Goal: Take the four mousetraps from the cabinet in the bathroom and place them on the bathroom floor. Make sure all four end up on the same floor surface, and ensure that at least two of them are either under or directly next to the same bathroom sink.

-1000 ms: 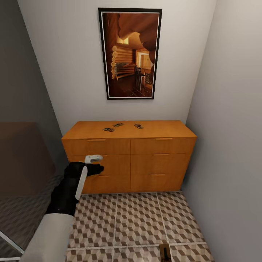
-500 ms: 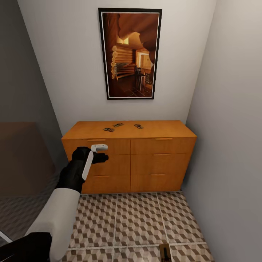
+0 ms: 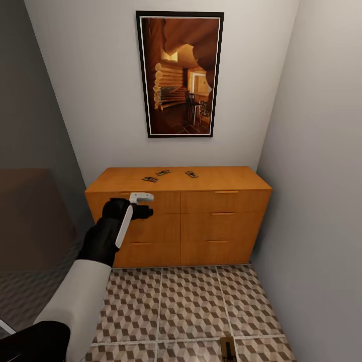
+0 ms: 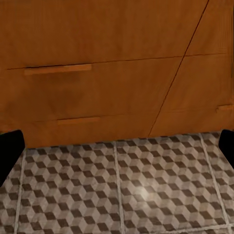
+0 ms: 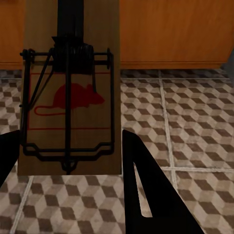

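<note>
Three mousetraps lie on top of the orange-brown cabinet (image 3: 221,180): one at the left (image 3: 150,179), one behind it (image 3: 163,172), one further right (image 3: 191,174). My left gripper (image 3: 145,206) hovers in front of the cabinet's top left drawer, below the traps. In the left wrist view its fingers (image 4: 9,146) stand wide open with nothing between them. My right gripper (image 5: 68,141) is shut on the fourth mousetrap (image 5: 70,97), a board with a red mouse print, held above the cube-pattern floor (image 5: 195,126). That trap (image 3: 229,348) peeks in at the head view's lower edge.
A framed picture (image 3: 180,74) hangs on the wall above the cabinet. A grey wall (image 3: 322,201) closes in on the right, and a dark panel (image 3: 30,216) stands at the left. Patterned floor tiles (image 3: 191,306) lie between me and the cabinet.
My left arm has risen and moved slightly right, from the middle drawer's height to the top drawer's. The traps on the cabinet have not moved.
</note>
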Motion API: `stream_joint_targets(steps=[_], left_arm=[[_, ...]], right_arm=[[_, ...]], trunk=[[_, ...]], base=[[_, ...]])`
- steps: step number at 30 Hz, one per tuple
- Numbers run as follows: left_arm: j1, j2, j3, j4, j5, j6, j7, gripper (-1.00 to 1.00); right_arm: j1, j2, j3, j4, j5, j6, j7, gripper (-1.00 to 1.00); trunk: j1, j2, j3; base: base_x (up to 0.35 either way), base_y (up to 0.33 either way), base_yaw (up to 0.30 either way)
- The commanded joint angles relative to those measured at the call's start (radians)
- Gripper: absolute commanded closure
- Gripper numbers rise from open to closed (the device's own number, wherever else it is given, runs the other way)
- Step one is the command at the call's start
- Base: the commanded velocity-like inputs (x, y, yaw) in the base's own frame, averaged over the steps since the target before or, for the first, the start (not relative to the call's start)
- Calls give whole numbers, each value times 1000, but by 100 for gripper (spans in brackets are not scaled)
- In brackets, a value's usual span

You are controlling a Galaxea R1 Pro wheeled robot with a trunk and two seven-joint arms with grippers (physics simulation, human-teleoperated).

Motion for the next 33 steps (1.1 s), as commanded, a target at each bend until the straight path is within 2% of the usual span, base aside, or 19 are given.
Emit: stream_joint_targets(steps=[1,5,12,17,33], left_arm=[[-1,1,-13,-16,-2,4,3,-100],[-1,2,-34,-48,-1,6,2,-100],[-1,7,-37,-85,0,9,2,-100],[-1,17,-37,-109,1,12,2,-100],[-1,18,-36,-114,2,12,1,-100]], right_arm=[[-1,0,-1,0,0,-2,4,100],[-1,0,-1,0,0,-2,4,100],[-1,-1,-2,0,0,-2,4,100],[-1,-1,-2,0,0,-2,4,100],[0,-5,-1,1,0,-2,7,100]], trunk=[[0,-1,-1],[0,-1,-1],[0,-1,-1],[0,-1,-1],[0,-1,-1]], base=[[0,0,0],[0,0,0],[9,0,0],[266,0,0],[324,0,0]])
